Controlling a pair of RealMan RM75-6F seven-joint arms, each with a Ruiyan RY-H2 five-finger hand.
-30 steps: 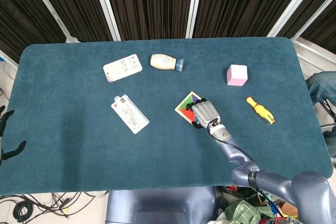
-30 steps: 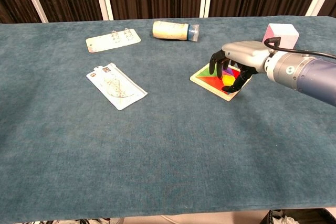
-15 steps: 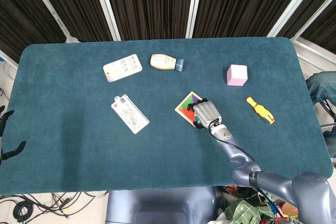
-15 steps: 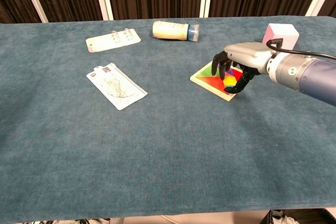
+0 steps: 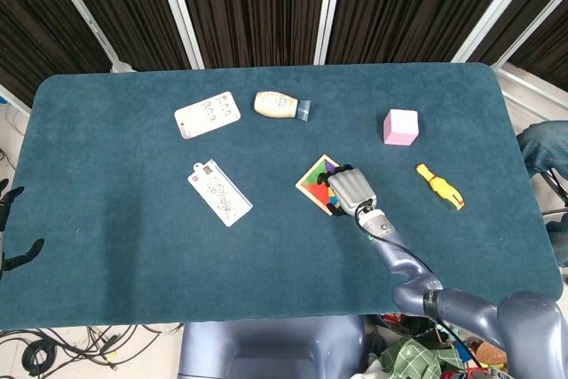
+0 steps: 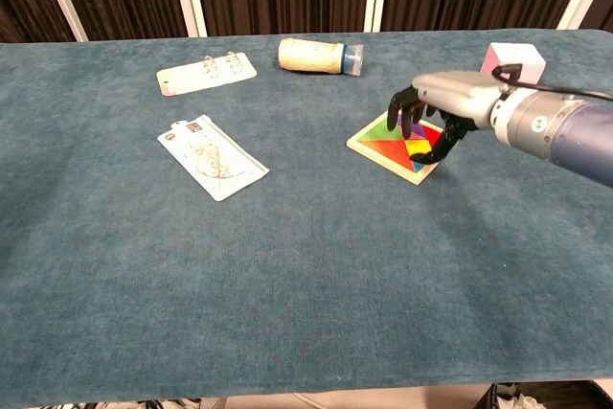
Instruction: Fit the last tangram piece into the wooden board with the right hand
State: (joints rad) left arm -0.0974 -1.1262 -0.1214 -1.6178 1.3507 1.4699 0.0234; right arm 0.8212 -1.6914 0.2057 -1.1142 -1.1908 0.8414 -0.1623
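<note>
The square wooden tangram board lies flat right of the table's middle. Red, orange, yellow, green and purple pieces show in it. My right hand hovers just above the board's right side, fingers hanging down and apart, holding nothing that I can see. It covers the board's right corner in the head view. My left hand shows only as dark spread fingers at the far left edge, reaching over the table, and holds nothing.
A pink cube and a yellow toy lie right of the board. A cream bottle, a white ringed card and a clear pouch lie to the left.
My right hand has lifted a little and drifted slightly right, still over the board, uncovering slightly more of the coloured pieces. The board and the left hand have not moved.
</note>
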